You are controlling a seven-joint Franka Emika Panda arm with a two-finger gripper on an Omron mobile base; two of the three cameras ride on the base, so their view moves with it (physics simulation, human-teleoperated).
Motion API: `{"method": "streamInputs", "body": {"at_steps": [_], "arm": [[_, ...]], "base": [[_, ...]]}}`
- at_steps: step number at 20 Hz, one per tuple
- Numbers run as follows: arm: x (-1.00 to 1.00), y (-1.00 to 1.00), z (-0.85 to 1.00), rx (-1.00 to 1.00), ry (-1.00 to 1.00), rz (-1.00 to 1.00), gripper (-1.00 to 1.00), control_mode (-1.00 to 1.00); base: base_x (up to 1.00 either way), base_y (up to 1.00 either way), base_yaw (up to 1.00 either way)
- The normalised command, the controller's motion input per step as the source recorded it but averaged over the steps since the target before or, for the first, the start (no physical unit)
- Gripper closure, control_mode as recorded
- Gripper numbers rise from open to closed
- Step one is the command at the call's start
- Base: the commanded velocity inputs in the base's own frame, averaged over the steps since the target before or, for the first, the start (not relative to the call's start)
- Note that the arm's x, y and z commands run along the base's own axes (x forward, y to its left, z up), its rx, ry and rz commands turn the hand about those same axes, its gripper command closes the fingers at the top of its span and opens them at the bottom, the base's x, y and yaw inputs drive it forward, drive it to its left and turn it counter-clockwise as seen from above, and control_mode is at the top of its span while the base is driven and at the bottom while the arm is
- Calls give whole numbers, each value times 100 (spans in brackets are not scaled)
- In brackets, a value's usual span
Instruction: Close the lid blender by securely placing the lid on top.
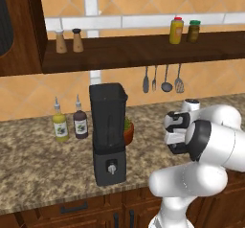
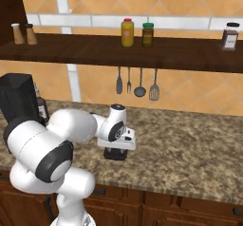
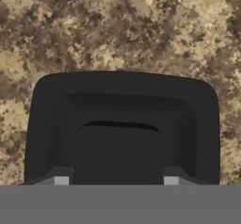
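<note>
The lid (image 3: 122, 119) is being gripped at its raised centre by the closed tool (image 3: 117, 180), flat on the bench (image 3: 117, 25). Bare bench is being shown beyond every lid edge; the blender (image 1: 109, 131) is standing well apart.

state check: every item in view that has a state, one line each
blender: upright on the counter, jar open, no lid on
lid: flat on the counter, right of the blender, apart from it
gripper: shut on the lid's raised centre knob, pointing down
hanging utensils: on the rail under the shelf
two sauce bottles: upright, capped, left of the blender
</note>
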Motion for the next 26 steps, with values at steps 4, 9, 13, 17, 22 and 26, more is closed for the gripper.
{"method": "streamInputs", "body": {"at_steps": [4,9,13,17,22,26], "arm": [[-41,-1,35,1,-13,0,100,-100],[-94,-2,91,4,-51,0,100,-100],[-90,0,100,1,-61,-1,100,-100],[-62,10,100,0,-50,-1,100,-100],[-40,27,100,0,-36,-1,100,-100],[-34,19,100,0,-19,-6,100,-100]], "base": [[0,0,0],[0,0,0],[0,0,0],[0,0,0],[0,0,0],[0,0,0]]}}
